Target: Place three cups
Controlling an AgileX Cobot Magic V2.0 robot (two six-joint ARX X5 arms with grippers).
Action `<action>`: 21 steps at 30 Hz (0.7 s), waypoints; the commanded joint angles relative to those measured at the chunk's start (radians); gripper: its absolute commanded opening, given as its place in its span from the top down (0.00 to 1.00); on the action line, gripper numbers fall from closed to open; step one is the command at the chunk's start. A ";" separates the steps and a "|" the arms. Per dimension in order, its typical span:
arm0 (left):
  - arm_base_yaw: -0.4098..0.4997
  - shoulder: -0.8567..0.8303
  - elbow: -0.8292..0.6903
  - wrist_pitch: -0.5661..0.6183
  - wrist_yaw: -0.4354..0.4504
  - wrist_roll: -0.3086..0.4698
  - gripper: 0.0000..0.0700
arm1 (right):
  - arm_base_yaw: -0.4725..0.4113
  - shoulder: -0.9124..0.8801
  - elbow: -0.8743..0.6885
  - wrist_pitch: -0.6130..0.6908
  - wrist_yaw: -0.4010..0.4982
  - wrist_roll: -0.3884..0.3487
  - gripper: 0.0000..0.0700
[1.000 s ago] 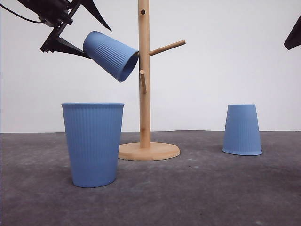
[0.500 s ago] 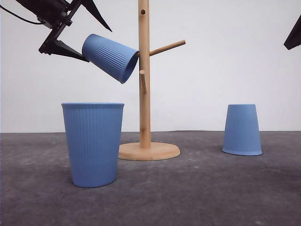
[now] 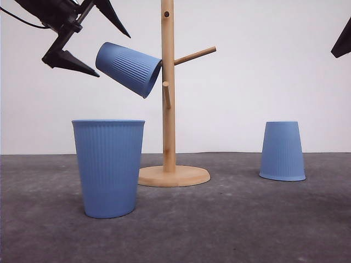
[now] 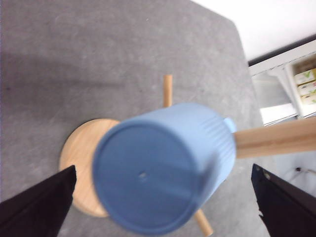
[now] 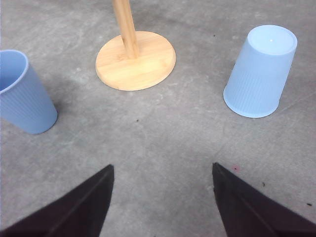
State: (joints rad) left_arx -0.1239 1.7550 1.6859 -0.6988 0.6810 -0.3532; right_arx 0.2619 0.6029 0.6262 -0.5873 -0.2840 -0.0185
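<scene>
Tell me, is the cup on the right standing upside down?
Yes, the right cup rests rim-down on the table, its flat base facing up.

Matte black throughout: left pincer (image 3: 96, 38) at the upper left of the front frame, built of angular plates ending in two sharply pointed, wedge-shaped fingers (image 3: 71, 61), with a thin black cable trailing off the top left corner. Same plain black tapering fingers (image 5: 81, 207) on the right pincer (image 5: 163, 202), smooth, unmarked, no screws discernible.
</scene>
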 commanded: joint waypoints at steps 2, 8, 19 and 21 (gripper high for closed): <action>0.011 0.003 0.024 -0.023 -0.002 0.077 0.00 | 0.005 0.003 0.016 0.011 0.003 0.011 0.43; 0.026 -0.062 0.024 -0.126 -0.025 0.151 0.00 | 0.005 0.003 0.016 0.010 0.003 0.011 0.43; 0.017 -0.314 -0.067 -0.199 -0.278 0.287 0.28 | 0.005 0.003 0.016 0.010 0.004 0.011 0.43; 0.017 -0.386 -0.153 -0.145 -0.317 0.287 0.28 | 0.005 0.003 0.016 0.010 0.004 0.011 0.43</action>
State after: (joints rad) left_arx -0.1055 1.3750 1.5482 -0.8598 0.3771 -0.0894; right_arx 0.2619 0.6029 0.6261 -0.5873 -0.2836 -0.0185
